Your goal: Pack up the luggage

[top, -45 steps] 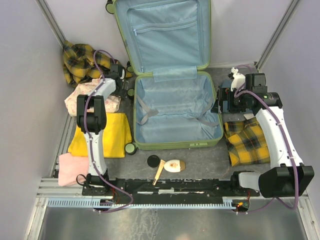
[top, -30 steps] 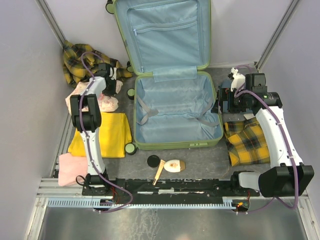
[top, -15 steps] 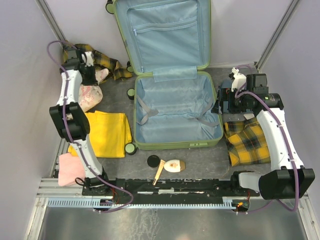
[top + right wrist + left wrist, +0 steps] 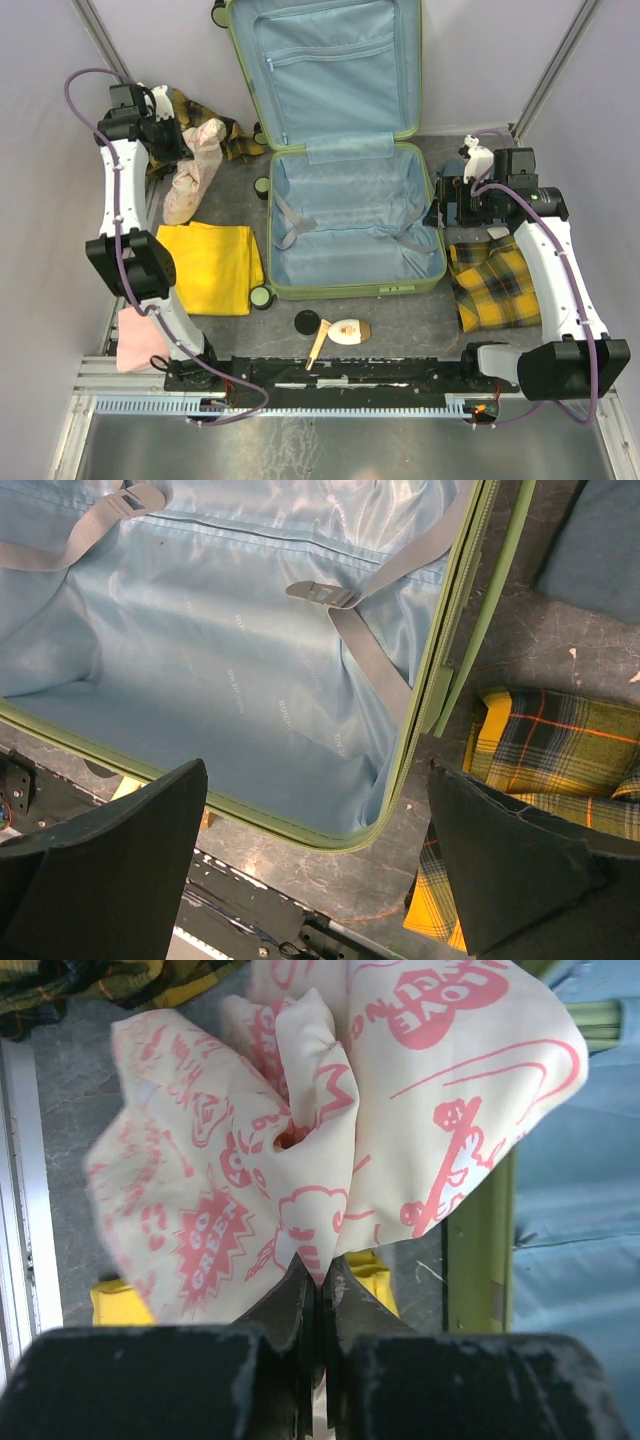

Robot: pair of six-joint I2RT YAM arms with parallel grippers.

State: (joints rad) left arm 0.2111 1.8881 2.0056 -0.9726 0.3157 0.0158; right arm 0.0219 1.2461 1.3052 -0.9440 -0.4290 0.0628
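Left gripper [image 4: 178, 140] — jaws pinched tight on a bunched fold of a cream cloth [image 4: 330, 1120]. It is thin, soft fabric printed with pink cartoon lettering, and it puffs out in crumpled lobes ahead of the jaws.

Right gripper [image 4: 316, 770] — jaws spread wide, nothing between them. The fingers [image 4: 110, 860] are matte black and wedge-shaped.

The luggage [image 4: 345, 150] lies open on the grey mottled surface [image 4: 400, 320], with its lid propped upright at the back. It has a lime-green hard shell with rounded corners and a glossy pale-blue lining that is faintly wrinkled. Flat grey webbing straps [image 4: 370, 660] with buckles cross the base, and the lid has a zip pocket. The base sits directly ahead of the right jaws, its green rim curving past the right-hand finger. From the left jaws it is off to the right, its edge showing just beyond the cloth.

A yellow-and-green plaid cloth [image 4: 545, 750], of woolly weave, is beside the right jaws' outer finger, outside the rim. A plain yellow folded cloth [image 4: 205, 265] lies flat and square-edged on the near side of the left jaws.
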